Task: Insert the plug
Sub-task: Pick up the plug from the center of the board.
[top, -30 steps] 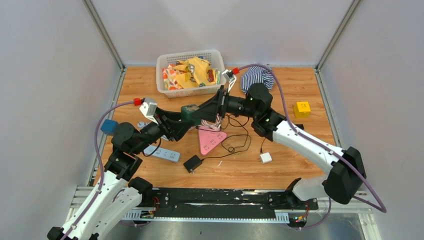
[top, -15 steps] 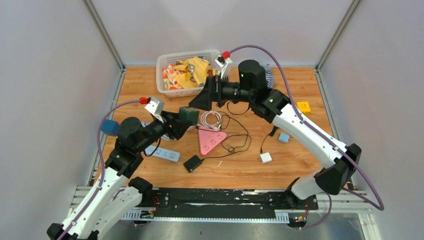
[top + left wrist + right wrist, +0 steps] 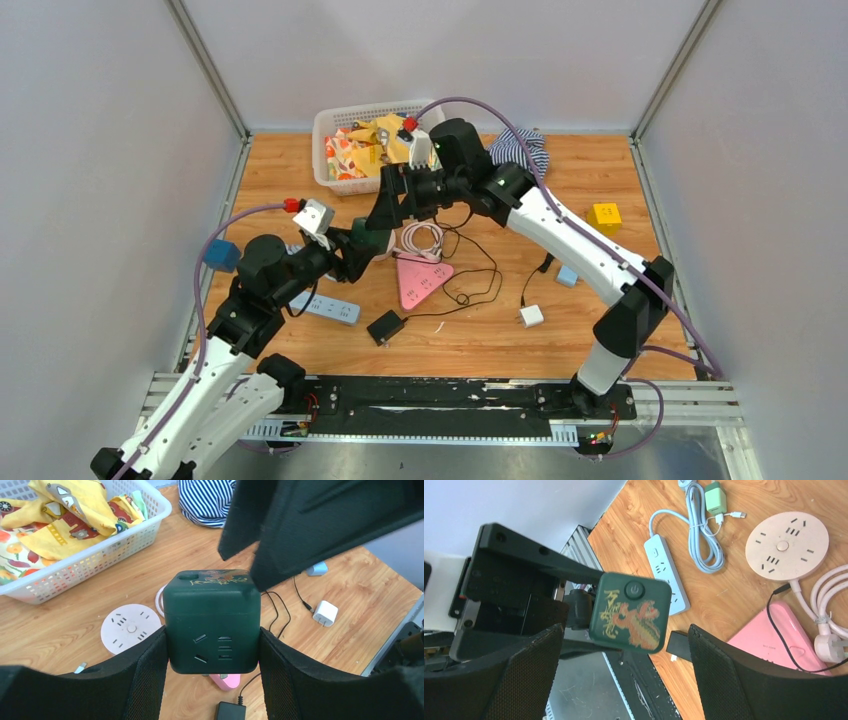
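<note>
My left gripper (image 3: 212, 647) is shut on a dark green cube socket (image 3: 212, 625) with a dragon print and holds it above the table; the cube also shows in the top view (image 3: 372, 238) and in the right wrist view (image 3: 631, 612). My right gripper (image 3: 624, 635) is open and empty, close over the cube's far side (image 3: 380, 215). I cannot tell whether it touches the cube. A white charger plug (image 3: 531, 316) and a black adapter (image 3: 384, 327) lie on the table with black cables. A white plug on a pink cable (image 3: 824, 647) lies beside a pink triangular strip (image 3: 420, 280).
A white basket (image 3: 330, 150) of clothes stands at the back, with a striped cloth (image 3: 520, 150) to its right. A white power strip (image 3: 325, 307), a round socket (image 3: 131, 628), a small blue adapter (image 3: 567, 276), a yellow block (image 3: 604, 217) and a blue object (image 3: 219, 254) lie around.
My right arm has swung to the back left, uncovering the small blue adapter. My left gripper has drawn the green cube slightly back toward the left.
</note>
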Controlling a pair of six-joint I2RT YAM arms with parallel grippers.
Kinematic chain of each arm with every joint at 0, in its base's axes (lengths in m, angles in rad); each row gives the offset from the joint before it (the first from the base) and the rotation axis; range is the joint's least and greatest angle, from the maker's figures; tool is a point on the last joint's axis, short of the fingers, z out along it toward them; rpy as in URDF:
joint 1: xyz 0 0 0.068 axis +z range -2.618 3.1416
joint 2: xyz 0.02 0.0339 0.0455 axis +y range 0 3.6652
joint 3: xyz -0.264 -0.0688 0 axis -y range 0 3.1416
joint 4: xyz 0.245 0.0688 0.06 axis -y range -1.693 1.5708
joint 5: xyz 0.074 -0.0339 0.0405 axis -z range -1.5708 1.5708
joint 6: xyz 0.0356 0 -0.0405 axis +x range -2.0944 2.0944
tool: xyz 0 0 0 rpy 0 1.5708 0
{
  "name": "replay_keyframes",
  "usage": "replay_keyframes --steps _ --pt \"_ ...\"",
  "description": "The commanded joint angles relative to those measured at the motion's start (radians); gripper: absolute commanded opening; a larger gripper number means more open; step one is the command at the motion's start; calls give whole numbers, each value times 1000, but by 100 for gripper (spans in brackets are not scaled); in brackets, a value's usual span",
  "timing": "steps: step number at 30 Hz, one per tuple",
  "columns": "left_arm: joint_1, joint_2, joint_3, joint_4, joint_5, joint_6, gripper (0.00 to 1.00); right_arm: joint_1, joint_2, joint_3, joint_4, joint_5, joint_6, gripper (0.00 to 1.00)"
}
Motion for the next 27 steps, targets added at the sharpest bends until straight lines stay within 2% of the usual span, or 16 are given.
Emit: replay_keyframes --steps 1,7,14,17,22,27 --pt "-9 -31 -15 36 -4 42 12 14 63 124 -113 -23 -20 93" --pt "-13 -43 -13 26 -11 73 11 33 168 257 -258 -36 -66 89" --pt "-17 -51 -21 43 7 81 10 49 239 323 -312 -90 -81 80" --pt "-17 -65 -28 52 14 81 10 52 249 330 -325 -97 -86 66" --pt "-17 -72 -39 46 -6 82 12 52 250 327 -321 -84 -81 33" --pt "-18 -65 -26 26 -27 68 28 52 235 296 -283 -77 -76 11"
